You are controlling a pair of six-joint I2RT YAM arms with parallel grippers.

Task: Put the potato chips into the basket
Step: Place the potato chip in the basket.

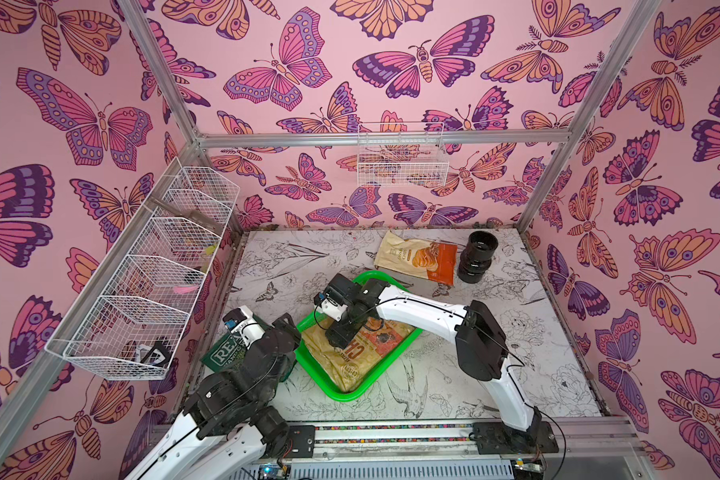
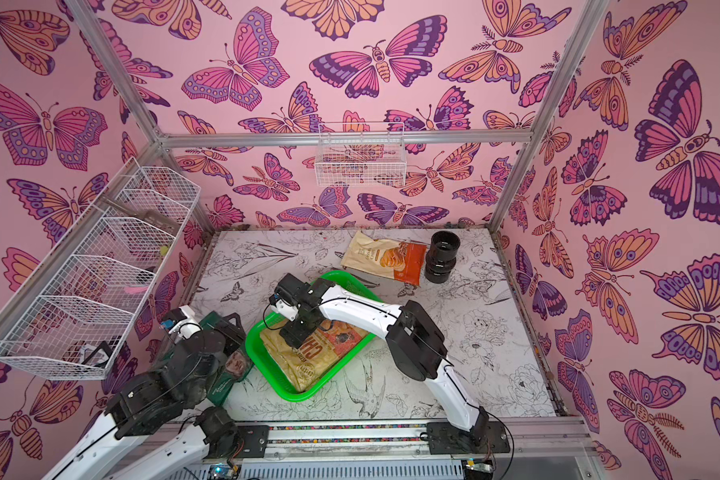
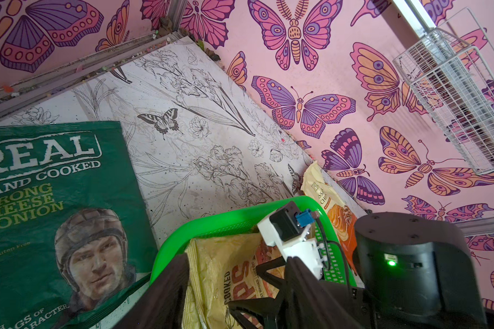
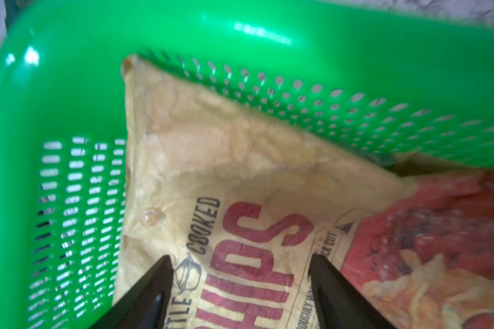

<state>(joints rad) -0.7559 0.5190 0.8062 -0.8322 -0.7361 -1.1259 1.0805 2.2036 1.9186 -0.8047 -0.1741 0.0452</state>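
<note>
Right tool gapes over CHIPS bag in basket; REAL bag outside.

Right arm: white tapered links, black boxy joints, thin black cable | left arm: same colours | black base plates at 6 o'clock | fingers: black, tapered | green indicator light.

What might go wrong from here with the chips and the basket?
The right end effector hangs open low over the tan CHIPS bag in the basket; rising, it might snag the bag. The left end effector by the REAL bag is close, so the two may collide. The cream-and-orange bag lies beside the black cylinder, which may topple.
</note>
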